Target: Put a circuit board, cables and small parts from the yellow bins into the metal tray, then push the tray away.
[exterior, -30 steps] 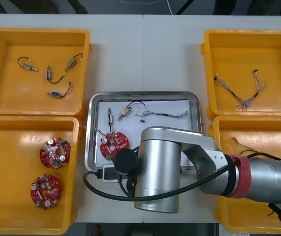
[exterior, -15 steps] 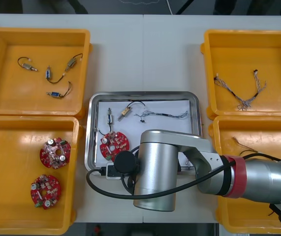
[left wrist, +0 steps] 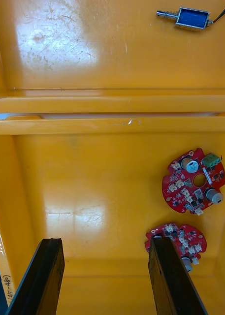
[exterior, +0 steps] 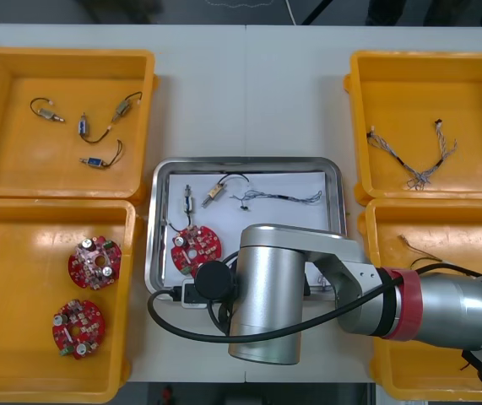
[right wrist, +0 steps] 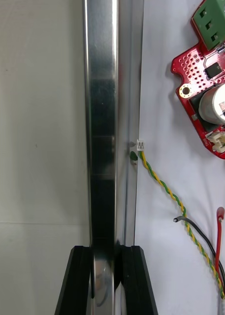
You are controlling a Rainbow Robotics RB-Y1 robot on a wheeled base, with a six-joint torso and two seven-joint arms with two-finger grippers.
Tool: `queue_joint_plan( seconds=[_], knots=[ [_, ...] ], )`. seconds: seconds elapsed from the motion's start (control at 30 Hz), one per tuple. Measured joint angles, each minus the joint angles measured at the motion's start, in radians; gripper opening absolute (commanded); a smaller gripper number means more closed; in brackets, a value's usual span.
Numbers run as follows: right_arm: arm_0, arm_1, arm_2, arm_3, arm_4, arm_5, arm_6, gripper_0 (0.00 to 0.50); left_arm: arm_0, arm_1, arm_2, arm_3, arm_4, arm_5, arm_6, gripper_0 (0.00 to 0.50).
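Note:
The metal tray point(exterior: 245, 161), white inside, sits at the table's middle. It holds a red circuit board point(exterior: 196, 247), small metal parts point(exterior: 215, 193) and a thin cable point(exterior: 278, 198). My right arm point(exterior: 266, 295) covers the tray's near edge. In the right wrist view my right gripper point(right wrist: 106, 256) is shut on the tray's shiny rim point(right wrist: 102, 123), one finger on each side. The board point(right wrist: 210, 113) and a twisted yellow and green cable point(right wrist: 166, 189) lie just inside that rim. My left gripper point(left wrist: 105, 246) hangs open above the near left bin, close to two boards point(left wrist: 193, 179).
The far left bin point(exterior: 63, 55) holds several small metal parts point(exterior: 89, 126). Two circuit boards point(exterior: 95, 260) lie in the near left bin point(exterior: 21, 337). A cable point(exterior: 414, 160) is in the far right bin point(exterior: 426, 57); another point(exterior: 414, 249) is in the near right bin.
My right arm moved slightly and then stopped, and its fingers closed on the tray's rim. The tray and the left arm stayed put.

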Motion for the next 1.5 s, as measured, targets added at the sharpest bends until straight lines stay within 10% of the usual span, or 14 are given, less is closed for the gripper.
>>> queue_joint_plan(
  seconds=[0.47, 1.5],
  knots=[
    [-0.050, -0.005, 0.000, 0.011, 0.015, -0.024, 0.000, 0.000, 0.000, 0.000, 0.000, 0.000, 0.000, 0.000, 0.000, 0.500],
    [-0.329, -0.008, -0.086, 0.397, -0.263, -0.160, 0.208, 0.000, 0.000, 0.000, 0.000, 0.000, 0.000, 0.000, 0.000, 0.500]
  ],
)
